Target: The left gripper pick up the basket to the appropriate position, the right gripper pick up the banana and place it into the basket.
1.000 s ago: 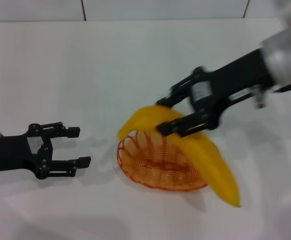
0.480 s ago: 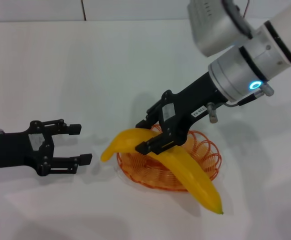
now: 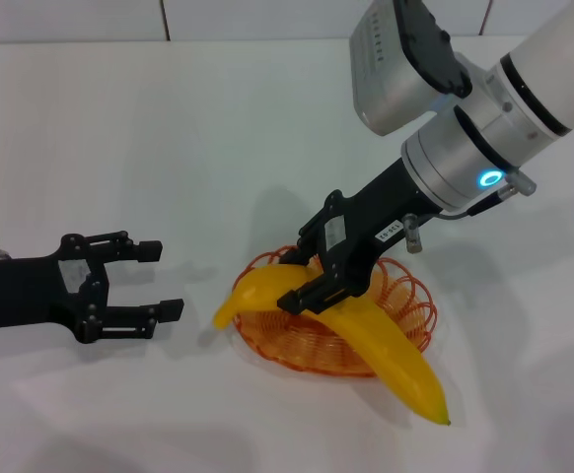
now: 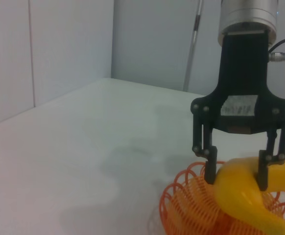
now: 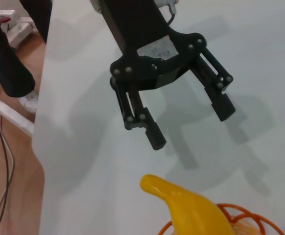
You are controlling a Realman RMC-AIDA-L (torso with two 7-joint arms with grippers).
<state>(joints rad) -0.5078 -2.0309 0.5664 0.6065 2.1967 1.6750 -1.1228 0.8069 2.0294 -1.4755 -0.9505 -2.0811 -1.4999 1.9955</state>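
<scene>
We see right gripper (image 3: 305, 279) clamping banana (image 3: 386, 345) across basket (image 3: 405, 296); left gripper (image 3: 154, 281) spread wide, beside basket.

1. A robot test room or lab, not a home.
2. The plain white surface (image 3: 218, 128) stands against bare white wall panels (image 4: 49, 54).
3. Beyond the surface edge, loose cables (image 5: 3, 161) trail over a wooden floor (image 5: 12, 196).
</scene>
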